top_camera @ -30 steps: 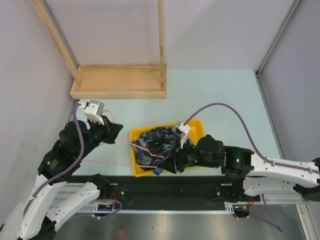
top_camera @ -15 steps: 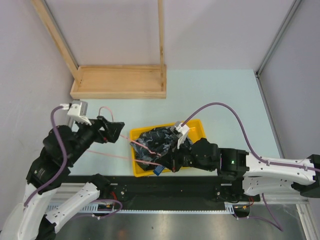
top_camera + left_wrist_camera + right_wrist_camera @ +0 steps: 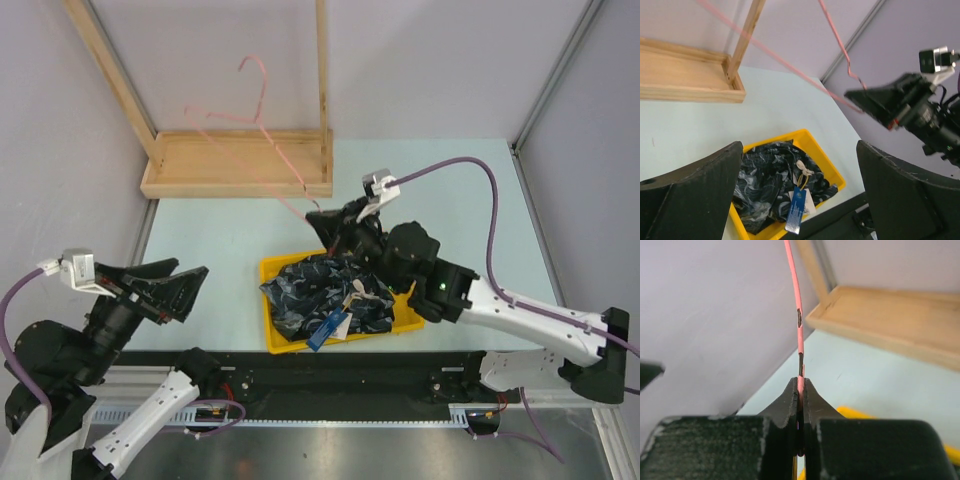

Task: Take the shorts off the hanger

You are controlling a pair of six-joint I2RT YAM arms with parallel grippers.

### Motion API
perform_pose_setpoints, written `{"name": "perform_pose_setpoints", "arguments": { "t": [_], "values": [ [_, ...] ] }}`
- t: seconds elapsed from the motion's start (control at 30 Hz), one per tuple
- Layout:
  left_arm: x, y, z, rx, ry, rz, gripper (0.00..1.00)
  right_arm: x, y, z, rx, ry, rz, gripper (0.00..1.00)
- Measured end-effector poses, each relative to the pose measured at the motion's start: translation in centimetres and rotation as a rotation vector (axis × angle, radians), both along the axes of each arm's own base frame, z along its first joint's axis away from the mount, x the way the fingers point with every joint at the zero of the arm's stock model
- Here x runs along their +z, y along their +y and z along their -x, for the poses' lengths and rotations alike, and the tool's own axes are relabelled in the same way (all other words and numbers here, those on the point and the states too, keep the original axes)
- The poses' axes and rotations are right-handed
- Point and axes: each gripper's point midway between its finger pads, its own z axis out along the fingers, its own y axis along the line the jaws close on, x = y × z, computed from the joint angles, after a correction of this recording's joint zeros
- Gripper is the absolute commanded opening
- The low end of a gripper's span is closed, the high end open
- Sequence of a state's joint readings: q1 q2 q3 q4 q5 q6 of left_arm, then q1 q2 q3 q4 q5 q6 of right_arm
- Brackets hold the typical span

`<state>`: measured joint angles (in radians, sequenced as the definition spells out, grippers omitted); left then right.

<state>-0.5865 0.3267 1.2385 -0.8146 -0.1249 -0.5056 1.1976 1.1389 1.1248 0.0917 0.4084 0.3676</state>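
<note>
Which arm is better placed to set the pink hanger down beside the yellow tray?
Right: the right gripper is shut on the hanger, held clear of the shorts; the left gripper is open and empty, well away.

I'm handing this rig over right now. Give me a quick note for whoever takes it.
Left tool: open, empty, left of the yellow tray.
Right tool: shut on the hanger, wire raised in the air.
Shorts: bunched in the tray, tags on top, apart from the hanger.
Done: shorts are off the hanger.
Left: probably only setting the hanger down.
</note>
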Motion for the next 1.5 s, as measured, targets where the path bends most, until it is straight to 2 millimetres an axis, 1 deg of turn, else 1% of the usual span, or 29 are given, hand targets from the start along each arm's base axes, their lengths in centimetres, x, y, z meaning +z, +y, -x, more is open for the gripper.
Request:
{"name": "perform_pose_setpoints", "arguments": {
  "t": [0.07, 0.17, 0.2, 0.23, 0.3, 0.33, 0.43, 0.53, 0.63, 0.73, 0.77, 0.9, 1.0, 1.13, 1.27, 1.43, 1.5],
  "values": [
    [-0.9, -0.4, 0.1, -0.018, 0.025, -0.002, 1.0, 0.9, 0.0, -2.6, -0.06, -0.043, -0.022, 0.0],
    [-2.2, -0.8, 0.1, -0.037, 0.058, -0.006, 1.0, 1.9, 0.1, -6.5, -0.139, -0.101, -0.04, 0.0],
    [-2.6, -1.0, 0.2, -0.045, 0.07, -0.006, 1.0, 2.0, 0.2, -7.5, -0.158, -0.112, -0.043, 0.0],
    [-3.1, -1.1, 0.2, -0.054, 0.082, -0.005, 1.0, 2.5, 0.4, -9.0, -0.186, -0.127, -0.049, 0.0],
    [-3.5, -1.3, 0.4, -0.064, 0.094, -0.001, 1.0, 3.0, 0.6, -11.3, -0.223, -0.143, -0.058, 0.0],
    [-3.7, -1.4, 0.5, -0.073, 0.098, 0.005, 1.0, 3.8, 0.9, -12.6, -0.237, -0.156, -0.074, 0.0],
    [-3.9, -1.6, 0.8, -0.087, 0.101, 0.014, 1.0, 5.4, 1.4, -15.3, -0.266, -0.174, -0.101, 0.0],
    [-4.0, -1.6, 1.0, -0.094, 0.102, 0.024, 1.0, 7.7, 2.7, -18.2, -0.281, -0.185, -0.137, 0.0],
    [-4.1, -1.6, 1.1, -0.1, 0.106, 0.031, 1.0, 8.7, 3.9, -20.3, -0.284, -0.167, -0.152, 0.0],
    [-4.1, -1.7, 1.3, -0.105, 0.11, 0.036, 1.0, 9.0, 5.2, -22.0, -0.269, -0.129, -0.167, 0.0],
    [-4.2, -1.7, 1.3, -0.107, 0.113, 0.035, 1.0, 8.8, 5.6, -22.5, -0.267, -0.112, -0.167, 0.0],
    [-4.5, -1.7, 1.4, -0.108, 0.121, 0.03, 1.0, 8.0, 5.9, -24.4, -0.255, -0.032, -0.182, 0.0],
    [-4.5, -1.7, 1.4, -0.108, 0.124, 0.029, 1.0, 7.2, 5.2, -25.9, -0.26, 0.041, -0.201, 0.0],
    [-4.5, -1.7, 1.4, -0.111, 0.125, 0.03, 1.0, 5.8, 3.3, -27.7, -0.282, 0.139, -0.212, 0.0],
    [-4.7, -2.0, 1.4, -0.12, 0.133, 0.035, 1.0, 4.5, 2.0, -28.6, -0.286, 0.209, -0.21, 0.0],
    [-5.3, -2.5, 1.4, -0.14, 0.155, 0.038, 1.0, 3.9, 2.2, -28.3, -0.278, 0.246, -0.218, 0.0],
    [-5.3, -2.6, 1.4, -0.144, 0.157, 0.038, 1.0, 3.1, 2.2, -28.1, -0.281, 0.268, -0.214, 0.0]
  ]
}}
